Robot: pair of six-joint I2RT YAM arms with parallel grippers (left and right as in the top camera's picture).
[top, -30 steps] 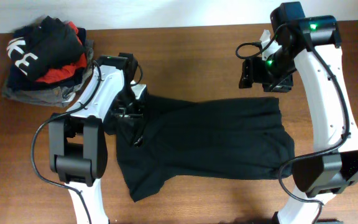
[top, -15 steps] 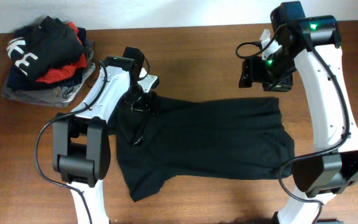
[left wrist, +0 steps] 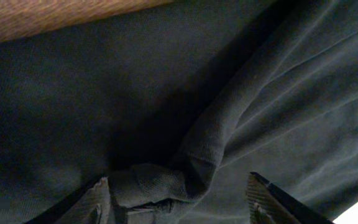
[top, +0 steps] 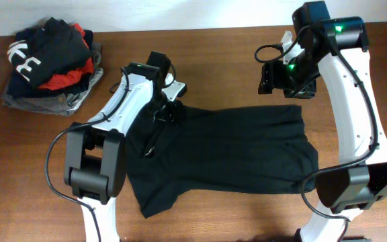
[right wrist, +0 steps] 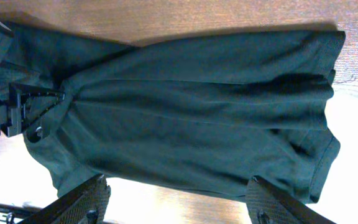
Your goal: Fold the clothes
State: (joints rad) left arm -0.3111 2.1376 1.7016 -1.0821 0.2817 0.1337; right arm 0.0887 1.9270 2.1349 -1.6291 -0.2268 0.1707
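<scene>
The black top [top: 234, 151] lies spread flat across the middle of the table [top: 213, 47], rumpled, with one corner reaching out toward the near left. At its far left edge the left gripper [top: 161, 112] is down on the fabric. The wrist view shows the jaws standing wide apart with a bunched ridge of cloth [left wrist: 151, 183] between them, resting against one finger [left wrist: 98, 199], and nothing pinched. On the other side, the right gripper [top: 272, 78] hangs high above bare wood just past the top's far right corner. Its jaws are spread wide too and hold nothing. In the far left corner sits a pile of garments [top: 49, 64], black with white letters over red and grey, well apart from the top.
</scene>
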